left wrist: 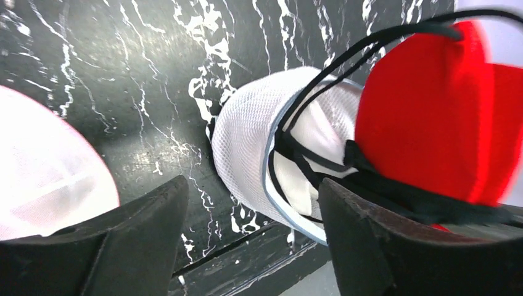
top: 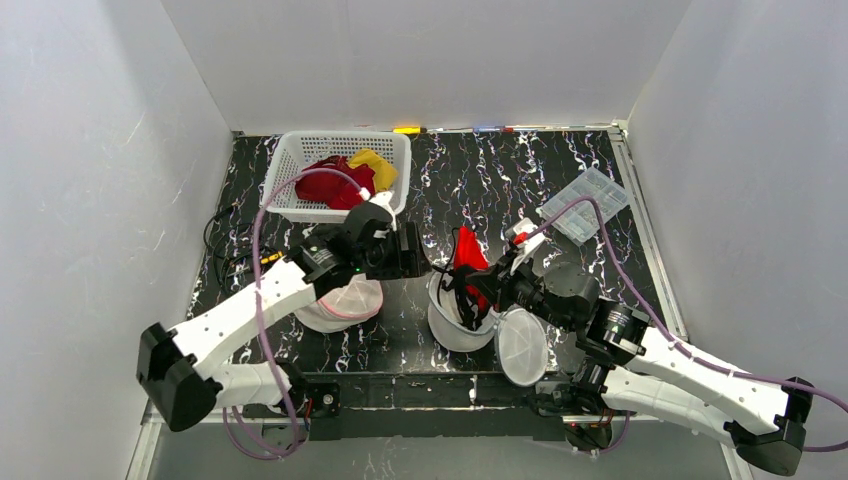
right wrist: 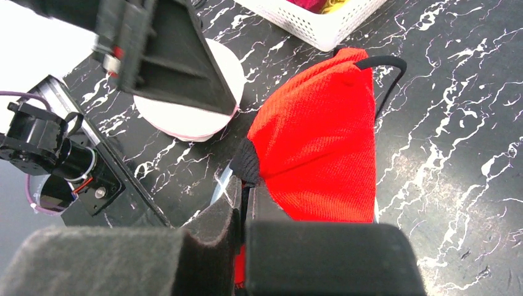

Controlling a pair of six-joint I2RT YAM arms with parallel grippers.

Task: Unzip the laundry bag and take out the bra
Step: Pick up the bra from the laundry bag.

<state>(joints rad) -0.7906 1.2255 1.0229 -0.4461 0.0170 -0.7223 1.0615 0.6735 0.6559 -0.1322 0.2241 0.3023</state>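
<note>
- The red bra [top: 468, 252] sits a little right of centre in the overhead view, lifted partly out of the open white mesh laundry bag [top: 452, 325]; its black straps trail back down into the bag's mouth
- The right gripper [top: 468, 283] comes in from the lower right; in its wrist view the fingers [right wrist: 234, 206] are pinched close together on the bra's black edge, and the red cup fills the middle of that frame
- The left gripper [top: 418, 262] hangs just left of the bra; in its own camera the two dark fingers [left wrist: 148, 222] stand wide apart with nothing between them, and the bag's rim and the bra lie beyond, in the centre and right of the frame
- The bag's round flap [top: 522, 345] hangs open to the lower right of the bag, near the table's front edge
- A second white mesh bag with pink trim [top: 340, 300] lies left of centre, under the left arm
- A white basket [top: 290, 165] in the upper left holds red and yellow cloth; a clear plastic box [top: 585, 205] lies in the upper right on the black marbled table [top: 470, 180]
</note>
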